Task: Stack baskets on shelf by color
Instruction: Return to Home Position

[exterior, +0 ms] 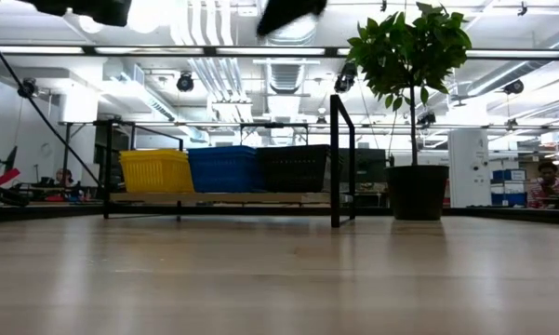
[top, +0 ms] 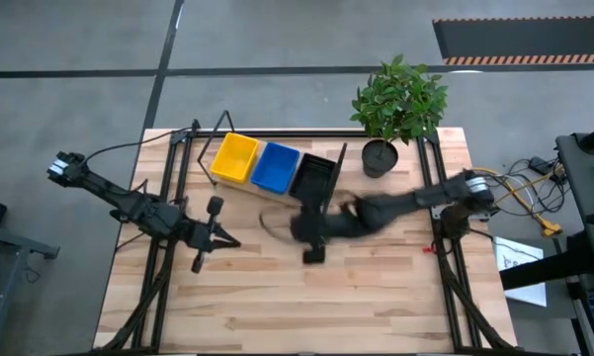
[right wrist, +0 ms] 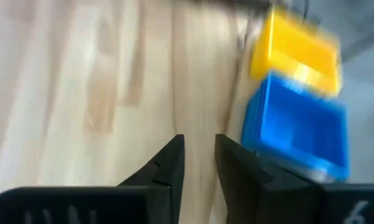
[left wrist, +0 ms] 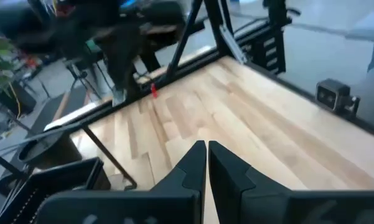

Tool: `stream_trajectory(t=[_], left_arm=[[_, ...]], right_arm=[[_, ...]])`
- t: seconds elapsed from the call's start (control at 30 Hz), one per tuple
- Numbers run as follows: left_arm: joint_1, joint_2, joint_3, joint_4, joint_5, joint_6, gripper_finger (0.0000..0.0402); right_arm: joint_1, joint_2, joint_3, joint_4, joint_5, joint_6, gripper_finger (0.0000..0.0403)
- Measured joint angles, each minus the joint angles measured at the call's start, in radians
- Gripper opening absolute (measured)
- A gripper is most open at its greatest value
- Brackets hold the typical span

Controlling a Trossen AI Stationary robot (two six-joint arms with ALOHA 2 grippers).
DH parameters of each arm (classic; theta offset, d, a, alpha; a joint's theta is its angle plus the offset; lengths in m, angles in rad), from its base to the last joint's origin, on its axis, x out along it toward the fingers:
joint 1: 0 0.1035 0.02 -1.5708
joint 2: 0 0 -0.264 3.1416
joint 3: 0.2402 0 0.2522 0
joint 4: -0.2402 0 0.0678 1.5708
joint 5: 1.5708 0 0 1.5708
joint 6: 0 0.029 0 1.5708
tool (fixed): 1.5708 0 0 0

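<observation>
Right pincer (right wrist: 199,148), slightly parted and empty, hangs near the black baskets (top: 313,175) (all 3 colours look sorted); a low swing home could clip them. Left pincer (left wrist: 206,149) is clenched.

Floor: polished grey concrete floor (top: 277,40), crossed by dark seam lines. A black mat with an orange-striped edge (top: 519,38) lies at far right.

Furniture: light-wood plank tabletop (top: 376,297) on a black metal frame (top: 455,287). A leafy green plant in a black pot (top: 397,104) stands at its far right corner.

Ceiling, low view: open, with white ducts (exterior: 205,65) and long strip lights (exterior: 260,50) lit. A white cabinet (exterior: 465,167) stands far right, with a seated person (exterior: 544,181) beyond it.
</observation>
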Motion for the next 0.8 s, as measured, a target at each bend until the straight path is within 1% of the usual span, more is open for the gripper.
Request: stream_trajectory(t=[0.07,0.2,0.3,0.47,0.6,0.73,0.8], left_arm=[[-0.004,-0.045,-0.035,0.025,0.005,0.000,0.0001],[-0.006,-0.142,-0.108,0.085,0.005,-0.004,0.0001],[-0.006,-0.215,-0.155,0.134,0.002,-0.004,0.0001],[-0.006,-0.314,-0.245,0.238,-0.004,0.037,0.0001],[-0.006,-0.409,-0.304,0.260,-0.007,0.060,0.0001],[-0.006,-0.506,-0.364,0.269,-0.041,0.059,0.0001],[-0.006,-0.553,-0.408,0.312,-0.071,0.075,0.0001]], right_arm=[[0.071,-0.058,-0.089,0.125,0.063,-0.065,0.0067],[0.157,-0.219,-0.357,0.387,0.073,-0.170,0.0040],[0.176,-0.355,-0.582,0.588,0.077,-0.219,0.0025],[0.159,-0.566,-0.956,0.945,0.050,-0.282,0.0011],[0.125,-0.708,-1.199,1.193,0.046,-0.339,0.0009],[0.080,-0.861,-1.368,1.305,0.045,-0.399,0.0009],[0.054,-0.936,-1.432,1.335,0.043,-0.438,0.0009]])
